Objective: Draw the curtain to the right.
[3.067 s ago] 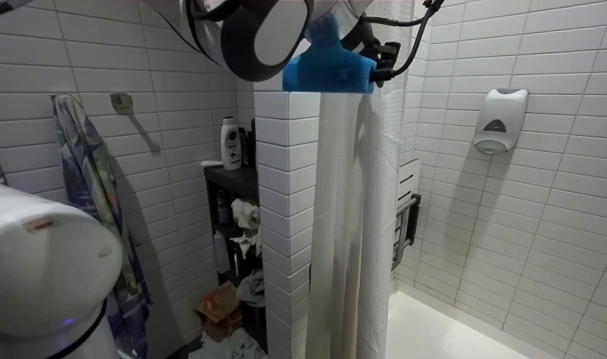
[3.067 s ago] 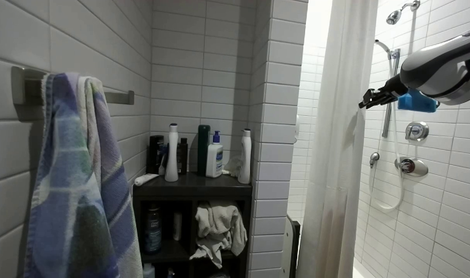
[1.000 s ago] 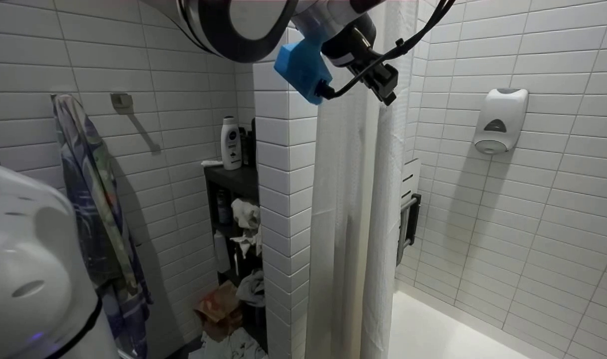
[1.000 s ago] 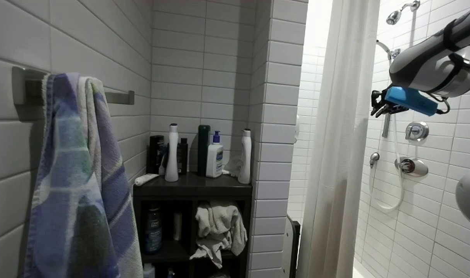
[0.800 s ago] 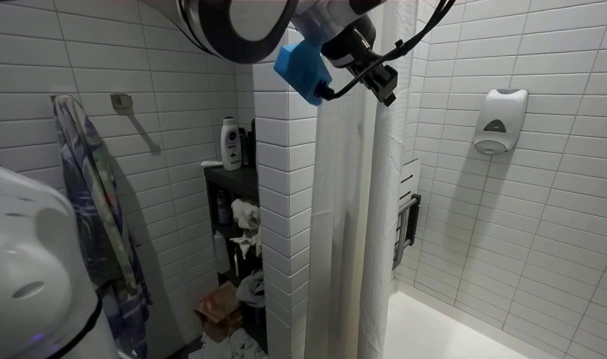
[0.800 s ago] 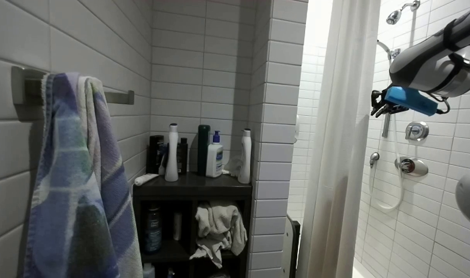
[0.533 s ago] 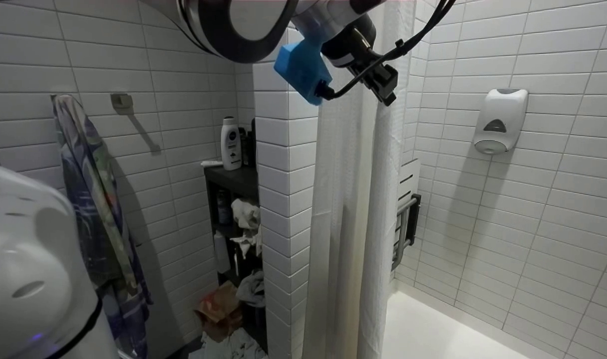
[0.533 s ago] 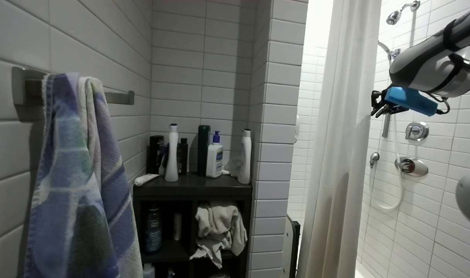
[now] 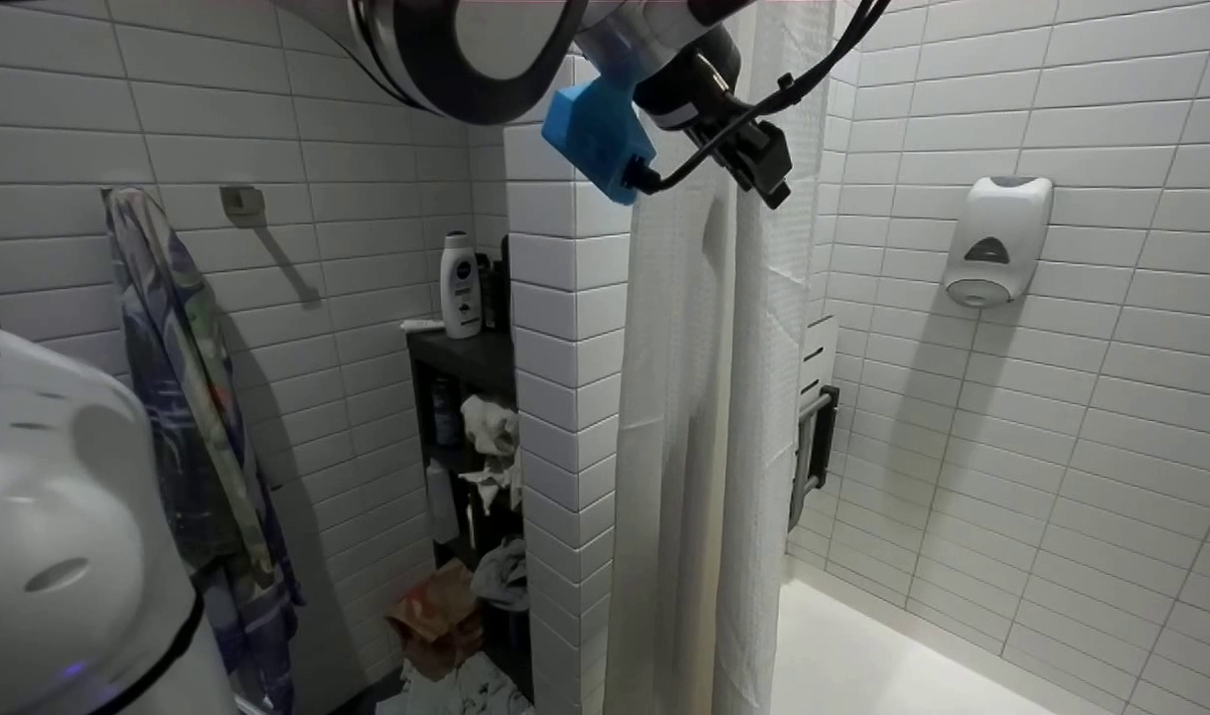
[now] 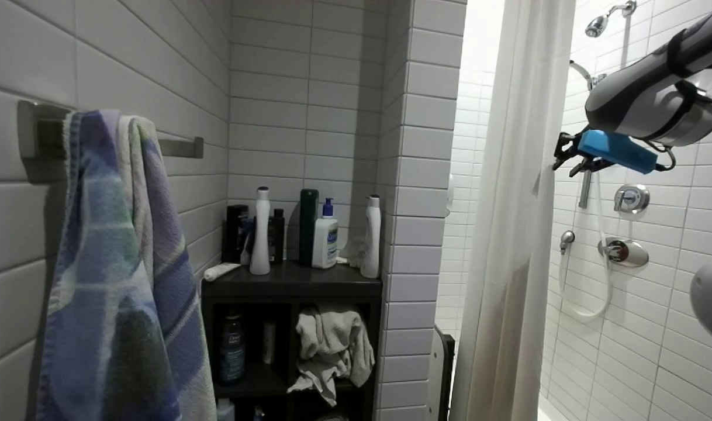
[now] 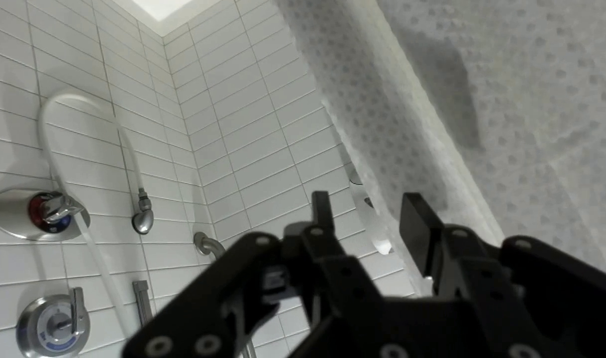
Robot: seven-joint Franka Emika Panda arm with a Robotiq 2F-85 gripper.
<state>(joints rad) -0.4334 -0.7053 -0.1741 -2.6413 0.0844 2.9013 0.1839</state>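
The curtain [image 9: 670,447] hangs in long, soft white folds, gathered fairly narrow, to the right of the tiled pillar [image 9: 550,328] in both exterior views. In the wrist view its dotted weave fills the upper right, and one edge runs slantwise down toward the gripper [image 11: 367,211]. The gripper's fingers [image 11: 418,229] stand well parted, with a clear gap between the tips. That edge of the curtain shows past the gap, close by the finger at right in that view; whether the fabric touches the finger, or lies between the two, cannot be told.

In an exterior view the arm [image 10: 642,88] reaches in from the right, with a blue block [image 10: 616,151] below it, and the gripper sits right beside the curtain's margin. Past the curtain, a shower head [image 10: 597,26] and a round valve [image 10: 632,199] are fixed to the white tiled wall [image 10: 686,225]. A white dispenser [image 9: 1002,238] is mounted on the tiles at the right of an exterior view.

Left of the pillar, a dark shelf unit [image 10: 291,290] bears upright bottles [image 10: 260,234], among them a green bottle [image 10: 308,228] and a pump bottle [image 10: 325,242]. A pale cloth [image 10: 332,345] spills from a compartment on the right. A patterned towel [image 10: 116,263] hangs over a wall bar [image 10: 183,148]
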